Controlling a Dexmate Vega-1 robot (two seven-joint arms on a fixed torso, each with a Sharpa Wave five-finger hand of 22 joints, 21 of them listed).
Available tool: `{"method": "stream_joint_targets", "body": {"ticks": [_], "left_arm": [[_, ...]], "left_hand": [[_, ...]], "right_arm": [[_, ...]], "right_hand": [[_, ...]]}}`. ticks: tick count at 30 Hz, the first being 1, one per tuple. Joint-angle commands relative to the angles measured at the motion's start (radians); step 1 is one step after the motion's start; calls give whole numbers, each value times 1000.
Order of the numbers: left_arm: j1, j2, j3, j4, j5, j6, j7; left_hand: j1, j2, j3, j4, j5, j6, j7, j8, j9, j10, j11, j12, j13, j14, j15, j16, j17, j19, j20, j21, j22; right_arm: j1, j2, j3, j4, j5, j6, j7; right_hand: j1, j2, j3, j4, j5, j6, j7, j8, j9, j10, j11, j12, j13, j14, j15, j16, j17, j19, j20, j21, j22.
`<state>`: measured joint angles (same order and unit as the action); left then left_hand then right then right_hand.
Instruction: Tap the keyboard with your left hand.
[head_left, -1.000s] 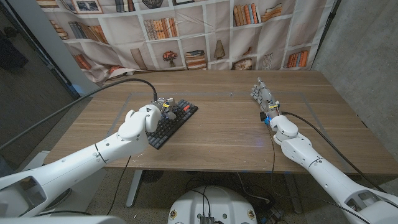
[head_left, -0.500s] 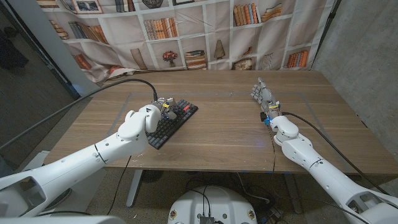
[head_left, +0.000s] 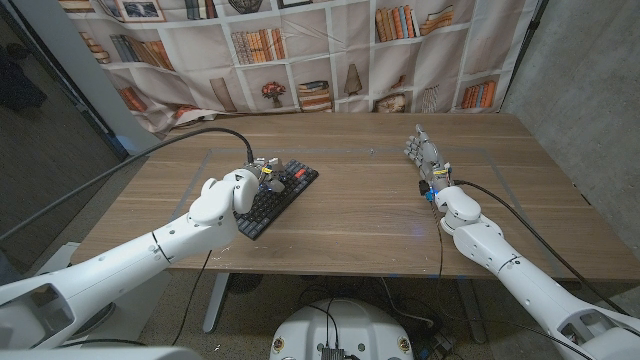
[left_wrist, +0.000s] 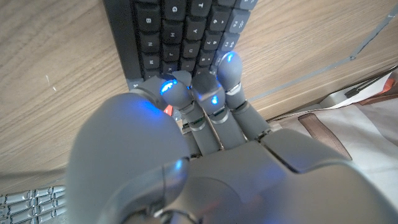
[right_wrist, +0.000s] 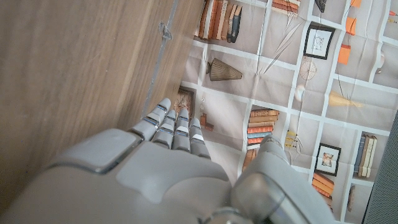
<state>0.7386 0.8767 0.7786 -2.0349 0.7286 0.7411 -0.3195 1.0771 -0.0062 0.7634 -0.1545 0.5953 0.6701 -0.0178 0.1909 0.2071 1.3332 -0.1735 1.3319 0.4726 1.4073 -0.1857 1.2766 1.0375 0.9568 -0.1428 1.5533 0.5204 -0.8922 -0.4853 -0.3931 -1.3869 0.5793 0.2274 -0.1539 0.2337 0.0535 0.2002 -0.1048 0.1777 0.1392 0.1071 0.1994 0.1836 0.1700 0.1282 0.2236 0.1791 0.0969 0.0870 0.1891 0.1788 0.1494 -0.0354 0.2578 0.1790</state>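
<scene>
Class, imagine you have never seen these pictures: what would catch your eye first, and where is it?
First, the black keyboard lying slantwise on the wooden table, with the left robot hand over it, fingertips at the keys. Next, the right robot hand, apart on the table's other side, holding nothing.

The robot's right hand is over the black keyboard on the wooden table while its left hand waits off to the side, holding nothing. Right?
Not quite: the hands are swapped. The head view shows the left hand over the black keyboard on the wooden table, while the right hand waits off to the side, holding nothing.
</scene>
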Motion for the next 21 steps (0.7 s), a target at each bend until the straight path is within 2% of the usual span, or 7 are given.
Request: {"method": "stream_joint_targets", "body": {"ticks": [1, 21], "left_arm": [[-17, -15, 15, 24, -10, -11, -4], [-8, -29, 24, 34, -57, 19, 14]], "left_hand": [[-4, -1, 8, 2, -3, 6, 2, 1, 2, -8, -1, 3, -1, 3, -5, -1, 1, -4, -73, 5, 4], [-9, 1, 13, 1, -10, 16, 2, 2, 2, -13, 1, 11, 1, 4, -4, -6, -3, -5, -73, 6, -10]], "right_arm": [[-7, 3, 5, 5, 2, 15, -1], [-8, 0, 8, 2, 7, 13, 2]], "right_hand": [[2, 1, -1, -5, 0, 8, 2, -2, 3, 9, -3, -4, 5, 9, 2, -1, 6, 6, -4, -4, 5], [1, 1, -1, -6, 0, 8, 2, -3, 3, 10, -4, -5, 5, 9, 2, -2, 6, 8, -3, -8, 5]]}}
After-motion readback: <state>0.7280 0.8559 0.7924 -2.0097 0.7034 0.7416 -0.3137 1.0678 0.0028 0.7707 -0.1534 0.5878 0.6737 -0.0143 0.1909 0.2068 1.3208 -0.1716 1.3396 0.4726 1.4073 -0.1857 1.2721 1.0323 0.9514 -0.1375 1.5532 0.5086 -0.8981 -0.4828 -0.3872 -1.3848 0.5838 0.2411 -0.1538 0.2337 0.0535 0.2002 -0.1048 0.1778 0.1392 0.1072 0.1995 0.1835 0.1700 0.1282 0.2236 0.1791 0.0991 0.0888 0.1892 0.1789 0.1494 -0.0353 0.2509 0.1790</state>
